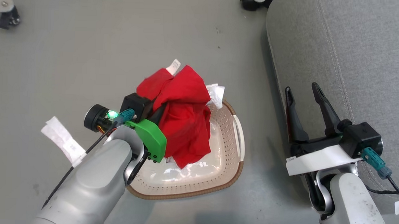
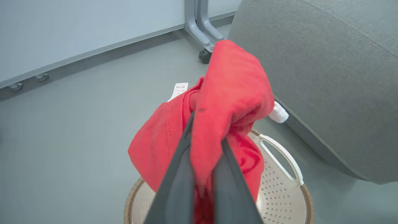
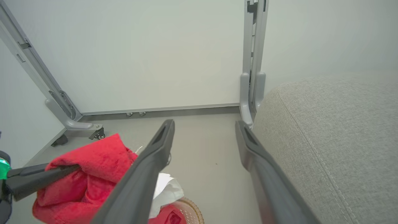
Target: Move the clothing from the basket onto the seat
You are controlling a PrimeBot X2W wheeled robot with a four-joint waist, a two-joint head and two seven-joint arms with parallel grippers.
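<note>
Head view: at the upper left a small caster (image 1: 5,10) is cut off by the frame edge. At lower left, a white paper label (image 1: 64,140) hangs on the cable beside the pale left forearm (image 1: 94,181). The fingers of that arm vanish under the clothing (image 1: 182,114), a bright-red bundle with a white tag at its top and a white panel poking out at its right. The bundle hangs over the basket (image 1: 229,149) at centre, hiding the basket's upper-left rim and part of its bottom sticker (image 1: 169,160). Whether the lowest fold touches the basket floor is unclear. Right of centre, the right gripper (image 1: 301,86) has its fingers spread wide and holds nothing. It stands over the edge of the grey seat (image 1: 353,64), which runs off the frame's top and right edges.

Left wrist view: the left gripper (image 2: 205,133) is clamped tight on a red fold at centre, with its fingertips buried in fabric. The basket's white handle shows at lower right and the seat at upper right.
</note>
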